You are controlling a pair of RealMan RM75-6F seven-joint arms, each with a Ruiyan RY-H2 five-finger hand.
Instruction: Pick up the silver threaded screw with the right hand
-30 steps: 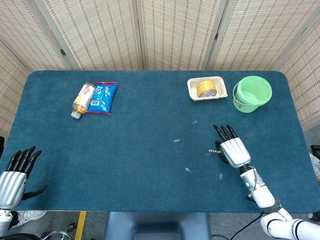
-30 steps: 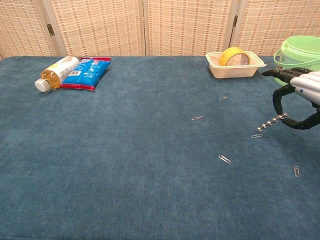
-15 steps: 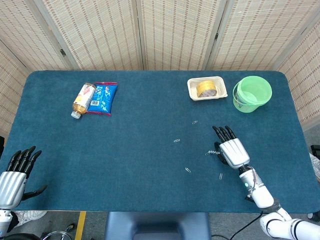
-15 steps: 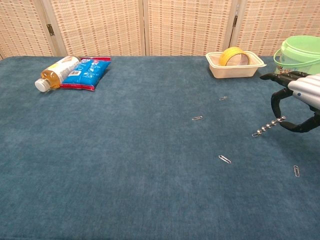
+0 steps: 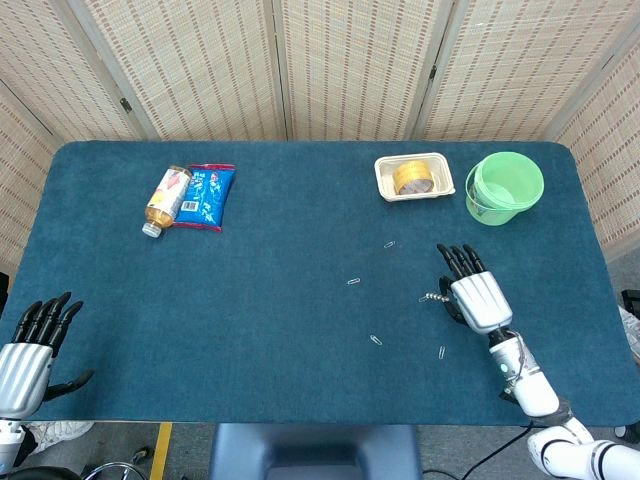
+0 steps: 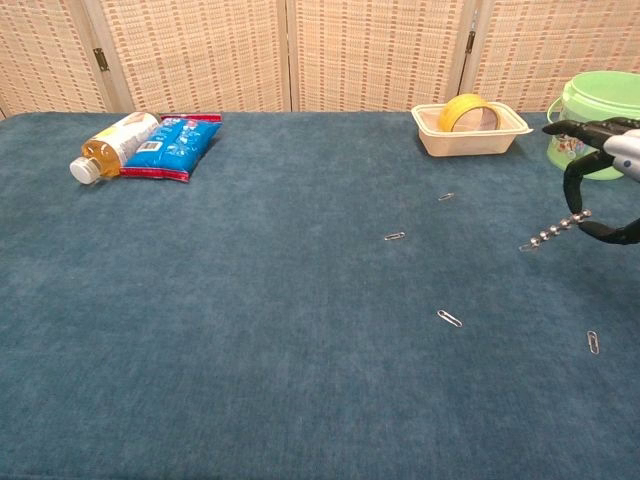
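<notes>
The short row of silver balls hangs clear of the blue tabletop (image 6: 250,300), pinched between the thumb and a finger of my right hand (image 6: 605,180) at the chest view's right edge. From the head view the row of balls pokes out to the left of the right hand (image 5: 475,297), whose other fingers stretch toward the far side. My left hand (image 5: 30,350) hovers at the table's near-left corner, fingers apart and holding nothing.
Several paper clips (image 6: 449,318) lie scattered on the cloth around the right hand. A green bucket (image 5: 504,186) and a cream tray with a yellow tape roll (image 5: 412,177) stand at the back right. A bottle (image 5: 166,198) and blue snack bag (image 5: 206,196) lie at back left.
My right hand has risen and shifted right with the row of balls pinched in it; the balls lifted a paper clip off the cloth, stuck to their end. The left hand stayed still.
</notes>
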